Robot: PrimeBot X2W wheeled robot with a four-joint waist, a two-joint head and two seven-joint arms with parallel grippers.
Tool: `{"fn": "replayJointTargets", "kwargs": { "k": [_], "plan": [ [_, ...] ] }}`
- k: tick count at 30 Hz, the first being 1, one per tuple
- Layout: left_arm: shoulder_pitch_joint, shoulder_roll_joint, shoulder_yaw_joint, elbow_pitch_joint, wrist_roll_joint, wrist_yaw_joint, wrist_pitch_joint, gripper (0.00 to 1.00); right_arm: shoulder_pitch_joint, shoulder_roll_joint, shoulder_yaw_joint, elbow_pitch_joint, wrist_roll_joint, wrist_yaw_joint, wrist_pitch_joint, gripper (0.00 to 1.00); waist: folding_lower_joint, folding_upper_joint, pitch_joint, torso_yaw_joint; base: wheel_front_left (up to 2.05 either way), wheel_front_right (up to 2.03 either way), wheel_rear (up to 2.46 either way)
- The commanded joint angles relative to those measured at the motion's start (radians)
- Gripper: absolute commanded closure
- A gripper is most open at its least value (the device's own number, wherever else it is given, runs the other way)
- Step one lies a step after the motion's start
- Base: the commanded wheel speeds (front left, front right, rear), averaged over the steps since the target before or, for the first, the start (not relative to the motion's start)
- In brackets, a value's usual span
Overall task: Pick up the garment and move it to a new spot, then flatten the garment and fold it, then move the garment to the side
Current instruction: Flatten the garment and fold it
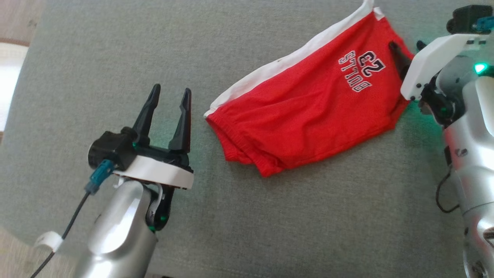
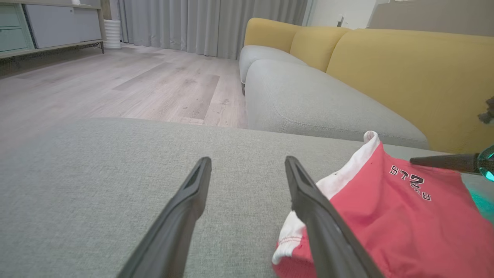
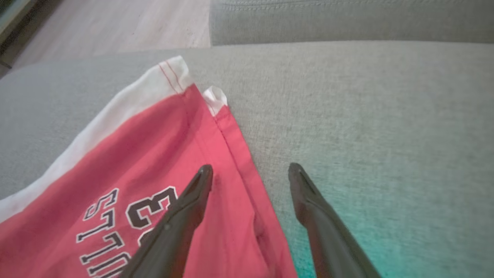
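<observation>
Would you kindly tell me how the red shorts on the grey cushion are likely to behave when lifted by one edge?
The red shorts would probably droop limply: their thin fabric lies creased on the grey cushion. They look light, so one pinch should lift them. Pushed, they would likely bunch rather than slide, as the waistband gathers in soft folds.

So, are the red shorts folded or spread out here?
Folded in half: the red shorts lie on the grey cushion in one leg's outline, and a second hem corner peeks out beneath the top one.

Red, white-trimmed garment (image 1: pixel 308 116), grey cushion (image 1: pixel 96 58)
</observation>
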Motion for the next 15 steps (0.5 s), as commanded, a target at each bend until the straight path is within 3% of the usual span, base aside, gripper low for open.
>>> {"fn": "replayJointTargets", "kwargs": {
  "k": [1,5,6,8,15],
  "plan": [
    [-0.023,0.013,0.043,-0.015,0.011,-0.006,-0.009,0.0,-0.028,0.017,0.014,-0.013,-0.013,0.007,0.013,0.0,-0.0002,0.0,0.01,0.013,0.0,0.0,0.0],
    [-0.012,-0.002,0.061,0.002,0.03,-0.019,-0.009,0.0,-0.021,0.028,0.047,0.049,-0.028,0.007,0.09,0.0,-0.0002,0.0,0.01,0.021,0.0,0.0,0.0],
    [-0.011,-0.005,0.065,0.006,0.033,-0.022,-0.009,0.0,-0.019,0.033,0.058,0.054,-0.021,0.007,0.107,0.05,-0.0002,0.0,0.008,0.021,0.0,0.0,0.0],
    [-0.006,-0.007,0.075,0.013,0.038,-0.025,-0.009,0.0,-0.013,0.038,0.085,0.049,-0.006,0.007,0.126,1.0,-0.0002,0.0,0.003,0.015,0.0,0.0,0.0],
    [0.04,0.005,0.126,0.014,0.046,-0.03,-0.009,0.0,0.046,0.015,0.105,-0.029,0.056,0.007,0.068,1.0,-0.0002,0.0,-0.062,-0.05,0.0,0.0,0.0]
  ]
}}
